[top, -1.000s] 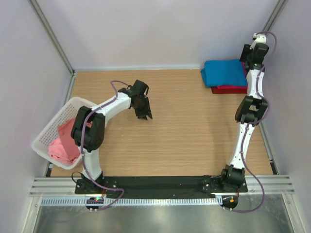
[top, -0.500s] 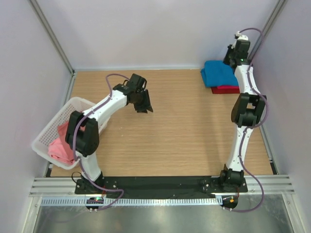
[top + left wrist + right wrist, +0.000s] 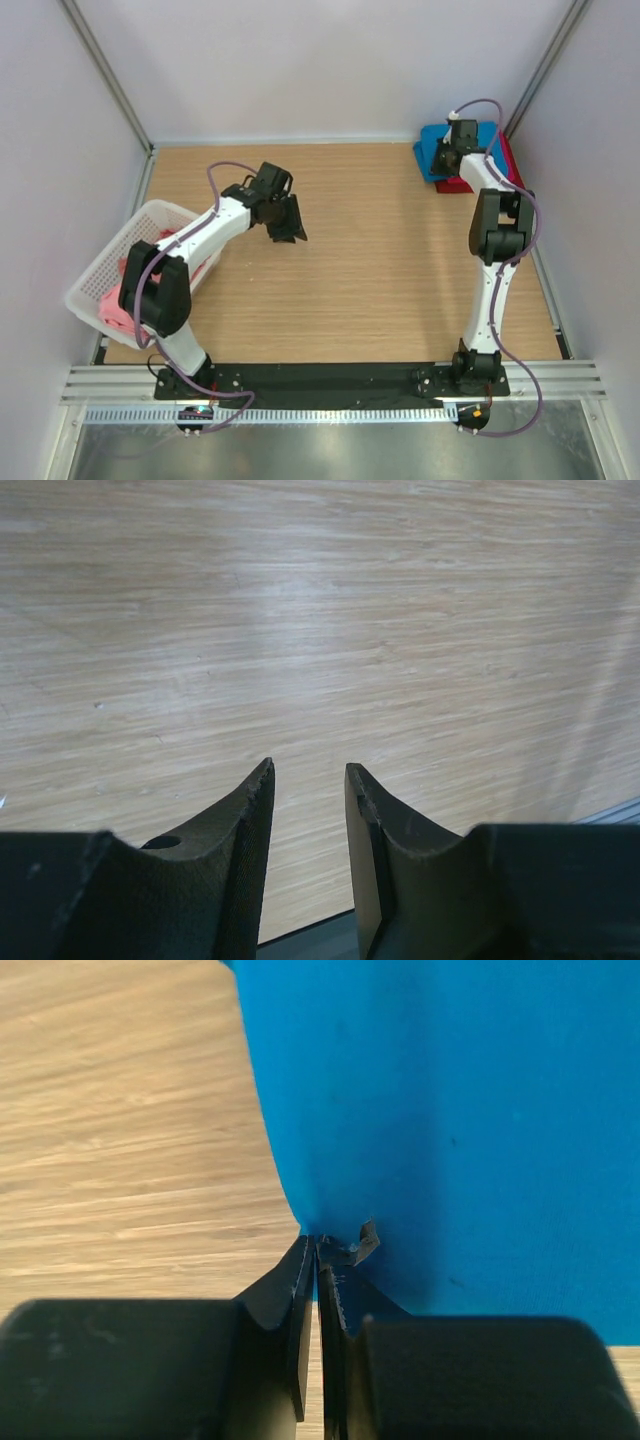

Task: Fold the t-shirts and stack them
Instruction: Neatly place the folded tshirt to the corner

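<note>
Though walls (image 3: 300, 70) pale, table (image 3: 380, 290) wooden.

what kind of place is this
Probably a robot lab test cell: two robot arms mounted at a wooden table, plain walls closing it in, and a white basket and folded blue t-shirt to practise on.

The right pincer (image 3: 317, 1245), jaws nearly together, meets the edge of the blue t-shirt (image 3: 450, 1110) on the table (image 3: 120, 1110).
</note>
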Controlling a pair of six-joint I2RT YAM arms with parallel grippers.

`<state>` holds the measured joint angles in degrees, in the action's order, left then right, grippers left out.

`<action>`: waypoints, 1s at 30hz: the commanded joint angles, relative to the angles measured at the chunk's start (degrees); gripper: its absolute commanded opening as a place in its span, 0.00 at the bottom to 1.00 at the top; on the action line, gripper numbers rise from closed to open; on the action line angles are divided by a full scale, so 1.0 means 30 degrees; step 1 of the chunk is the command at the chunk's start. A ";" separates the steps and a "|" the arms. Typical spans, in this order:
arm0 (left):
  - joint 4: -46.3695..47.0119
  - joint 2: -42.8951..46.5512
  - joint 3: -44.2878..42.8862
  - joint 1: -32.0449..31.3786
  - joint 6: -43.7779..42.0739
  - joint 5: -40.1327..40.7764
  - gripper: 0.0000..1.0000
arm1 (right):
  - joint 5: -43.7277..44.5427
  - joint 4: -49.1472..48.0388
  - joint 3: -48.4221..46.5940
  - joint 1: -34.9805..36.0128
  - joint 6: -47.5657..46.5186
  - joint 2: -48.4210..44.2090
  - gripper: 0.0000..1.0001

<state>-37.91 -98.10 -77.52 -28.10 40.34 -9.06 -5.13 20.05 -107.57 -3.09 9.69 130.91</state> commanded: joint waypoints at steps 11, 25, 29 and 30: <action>-0.0136 0.2993 -0.0469 0.0079 0.0031 0.0529 0.36 | 0.2342 0.3390 -0.1384 0.1028 0.0837 -0.3407 0.17; 0.3201 0.8499 0.2839 0.0108 0.3490 0.0998 0.39 | 0.0485 0.8990 0.7902 0.5686 0.8601 -1.7585 1.00; 0.2124 0.9205 0.1322 0.0282 0.1442 0.0885 0.52 | -0.1418 1.1030 0.7883 0.5660 0.8519 -1.9729 1.00; 0.1191 0.9293 0.0302 0.0342 0.1089 0.0417 0.56 | -0.1629 1.1649 0.7530 0.5660 0.8372 -1.9905 1.00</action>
<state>-33.80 -72.03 -70.87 -27.83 46.94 -6.70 -4.69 48.97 -83.57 14.11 32.62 72.88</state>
